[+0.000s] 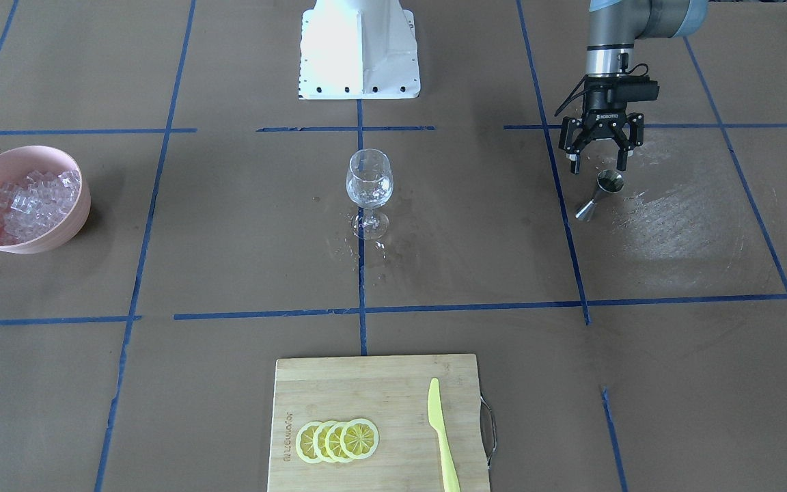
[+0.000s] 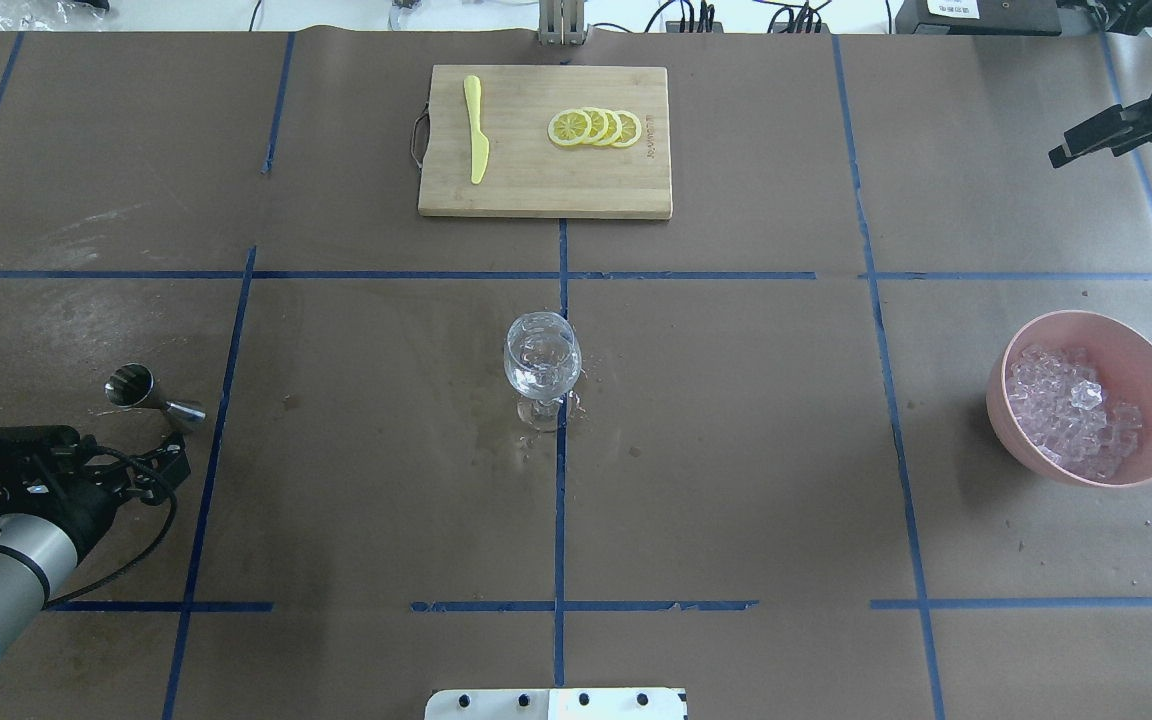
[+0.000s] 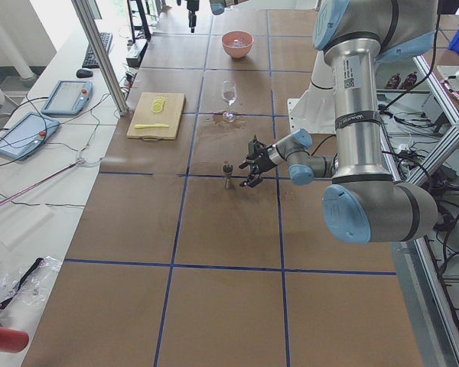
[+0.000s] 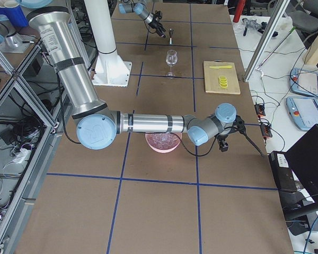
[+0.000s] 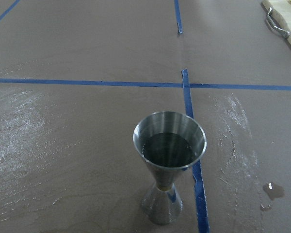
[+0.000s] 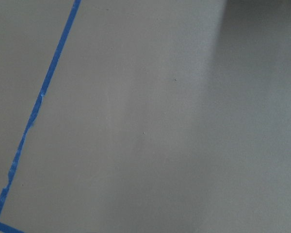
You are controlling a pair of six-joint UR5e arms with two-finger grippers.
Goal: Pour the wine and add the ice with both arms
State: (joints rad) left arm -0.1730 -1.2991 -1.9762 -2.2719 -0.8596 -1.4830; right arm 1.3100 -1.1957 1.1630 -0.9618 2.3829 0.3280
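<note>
Hourglass steel jigger (image 5: 169,165), clear wine (image 5: 169,148) inside, on wet-streaked brown paper (image 5: 77,145)

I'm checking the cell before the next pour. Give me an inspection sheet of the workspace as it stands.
Surface: brown table with a blue tape grid; wet patches by the wine glass and the jigger.
Job's things: jigger holds wine; wine glass upright at centre; ice heaped in pink bowl.
Clutter: cutting board, lemon slices, yellow knife.
Grippers: left gripper open near the jigger, not touching it; right gripper beyond the bowl, state unclear.
Cables: black cable looped at the left wrist.
Surroundings: tablets on a side bench.
</note>
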